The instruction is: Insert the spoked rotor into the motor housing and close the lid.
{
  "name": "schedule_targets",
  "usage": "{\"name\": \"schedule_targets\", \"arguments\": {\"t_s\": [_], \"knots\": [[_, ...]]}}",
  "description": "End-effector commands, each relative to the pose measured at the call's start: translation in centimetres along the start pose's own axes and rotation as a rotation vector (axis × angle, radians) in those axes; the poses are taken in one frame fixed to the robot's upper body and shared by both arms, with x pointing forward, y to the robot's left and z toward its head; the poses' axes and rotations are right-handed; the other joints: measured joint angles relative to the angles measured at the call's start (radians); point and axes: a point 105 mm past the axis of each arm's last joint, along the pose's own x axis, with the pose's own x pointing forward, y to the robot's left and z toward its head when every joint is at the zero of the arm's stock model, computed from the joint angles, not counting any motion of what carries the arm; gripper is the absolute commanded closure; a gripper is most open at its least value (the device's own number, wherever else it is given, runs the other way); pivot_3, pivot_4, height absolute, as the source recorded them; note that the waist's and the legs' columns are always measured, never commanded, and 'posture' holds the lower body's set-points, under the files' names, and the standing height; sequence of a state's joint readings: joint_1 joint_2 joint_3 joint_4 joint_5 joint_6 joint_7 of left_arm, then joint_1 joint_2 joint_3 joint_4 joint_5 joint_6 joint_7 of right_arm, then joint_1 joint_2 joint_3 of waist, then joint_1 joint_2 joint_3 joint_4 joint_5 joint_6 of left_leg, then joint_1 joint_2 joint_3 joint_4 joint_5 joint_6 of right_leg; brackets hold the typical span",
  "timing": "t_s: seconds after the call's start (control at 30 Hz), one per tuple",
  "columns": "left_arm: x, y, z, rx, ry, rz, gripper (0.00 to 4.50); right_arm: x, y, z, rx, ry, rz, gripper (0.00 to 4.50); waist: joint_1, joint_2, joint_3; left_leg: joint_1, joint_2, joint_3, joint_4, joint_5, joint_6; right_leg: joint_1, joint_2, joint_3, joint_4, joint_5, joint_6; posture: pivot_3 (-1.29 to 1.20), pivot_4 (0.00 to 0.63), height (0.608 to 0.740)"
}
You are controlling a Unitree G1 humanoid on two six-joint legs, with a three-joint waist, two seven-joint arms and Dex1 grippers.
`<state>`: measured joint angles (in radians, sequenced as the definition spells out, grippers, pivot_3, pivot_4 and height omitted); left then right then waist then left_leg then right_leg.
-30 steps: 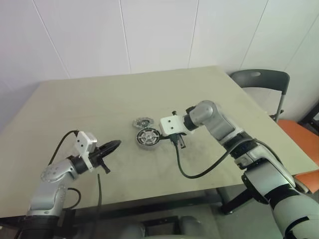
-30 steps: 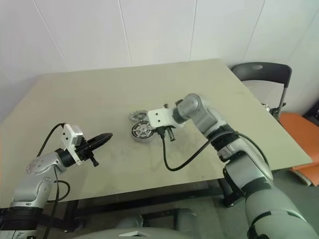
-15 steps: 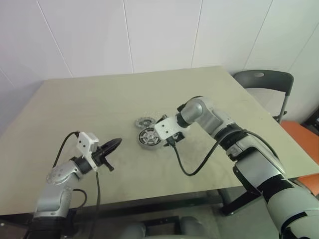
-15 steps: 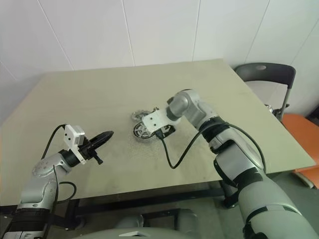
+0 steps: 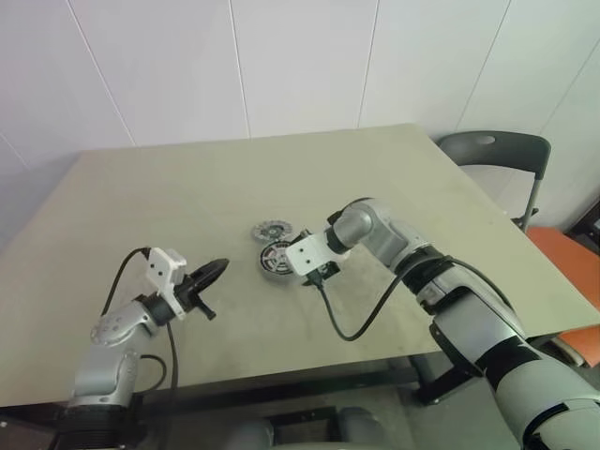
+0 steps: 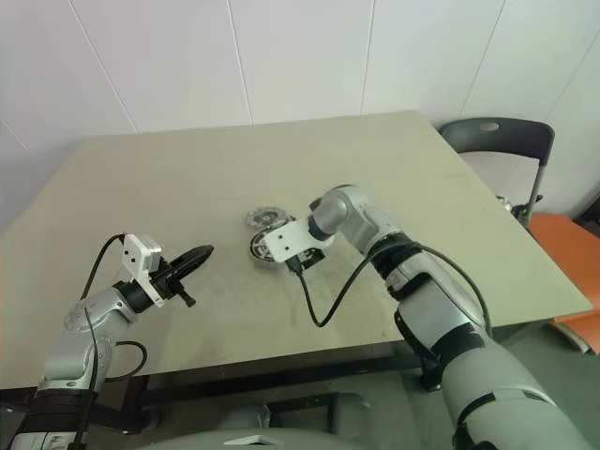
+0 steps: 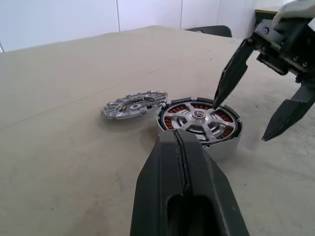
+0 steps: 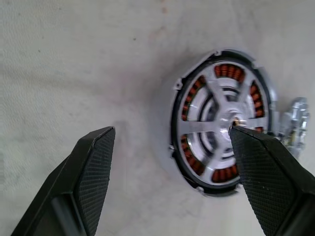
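Note:
The motor housing [image 5: 277,258] is a round silver puck in the middle of the table, with copper windings. The spoked rotor [image 8: 221,120] sits inside it, and copper shows between its spokes. The lid [image 5: 270,231], a pale slotted disc, lies just behind the housing [image 7: 199,123] against its rim. My right gripper [image 5: 317,272] is open and points down at the housing's right side. One of its fingertips [image 7: 216,101] is over the rotor and the other is over bare table. My left gripper [image 5: 216,271] is shut and empty, level, to the left of the housing.
The beige table [image 5: 187,187] has bare room all round the parts. A black cable [image 5: 349,328] loops from my right wrist toward the front edge. A grey chair [image 5: 492,150] and an orange seat [image 5: 562,253] stand past the table's right side.
My right gripper has opened from shut, come down and moved left onto the housing. The left gripper has stayed where it was. The camera shifted slightly.

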<state>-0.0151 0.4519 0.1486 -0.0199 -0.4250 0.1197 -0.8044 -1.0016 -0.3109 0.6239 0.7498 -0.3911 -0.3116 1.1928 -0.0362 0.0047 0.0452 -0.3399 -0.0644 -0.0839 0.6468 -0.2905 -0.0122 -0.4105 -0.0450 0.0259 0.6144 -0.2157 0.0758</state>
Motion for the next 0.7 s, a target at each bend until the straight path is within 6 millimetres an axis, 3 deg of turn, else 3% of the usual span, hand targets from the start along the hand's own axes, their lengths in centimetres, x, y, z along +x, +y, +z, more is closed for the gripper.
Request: {"name": "schedule_targets", "arguments": {"t_s": [0.03, 0.1, 0.2, 0.5, 0.7], "knots": [[0.26, 0.21, 1.24, 0.039, -0.039, -0.003, 4.5, -0.16, -0.54, 0.13, -0.01, 0.007, -0.026, 0.62, 0.0, 0.0, 0.0, 0.0, 0.0, 0.0, 0.0, 0.0, 0.0, 0.0, 0.0, 0.0, 0.0, 0.0, 0.0, 0.0, 0.0, 0.74], [0.27, 0.22, 1.26, 0.039, -0.039, -0.003, 4.5, -0.02, -0.5, 0.04, 0.0, 0.008, -0.028, 0.62, -0.001, 0.0, 0.0, 0.0, 0.0, 0.0, 0.0, 0.0, 0.0, 0.0, 0.0, 0.0, 0.0, 0.0, 0.0, 0.0, 0.0, 0.74], [0.36, 0.19, 1.3, 0.039, -0.041, -0.006, 4.5, 0.1, -0.37, -0.04, 0.009, 0.009, -0.022, 1.25, -0.002, 0.0, 0.0, 0.0, 0.0, 0.0, 0.0, 0.0, 0.0, 0.0, 0.0, 0.0, 0.0, 0.0, 0.0, 0.0, 0.0, 0.74], [0.69, 0.08, 1.45, 0.038, -0.049, -0.01, 4.5, 0.1, -0.28, -0.56, 0.009, 0.03, -0.035, 4.3, -0.002, 0.0, 0.0, 0.001, 0.0, 0.0, 0.0, 0.0, 0.0, 0.001, 0.0, 0.0, 0.0, 0.0, 0.0, 0.0, 0.0, 0.74], [0.73, 0.11, 1.34, 0.038, -0.048, -0.007, 4.5, 0.09, -0.19, -0.68, 0.048, 0.017, -0.057, 4.42, -0.004, 0.0, 0.0, 0.001, 0.0, 0.0, 0.001, 0.0, 0.0, 0.001, 0.001, 0.0, 0.001, 0.0, 0.0, 0.0, 0.0, 0.74]]}}
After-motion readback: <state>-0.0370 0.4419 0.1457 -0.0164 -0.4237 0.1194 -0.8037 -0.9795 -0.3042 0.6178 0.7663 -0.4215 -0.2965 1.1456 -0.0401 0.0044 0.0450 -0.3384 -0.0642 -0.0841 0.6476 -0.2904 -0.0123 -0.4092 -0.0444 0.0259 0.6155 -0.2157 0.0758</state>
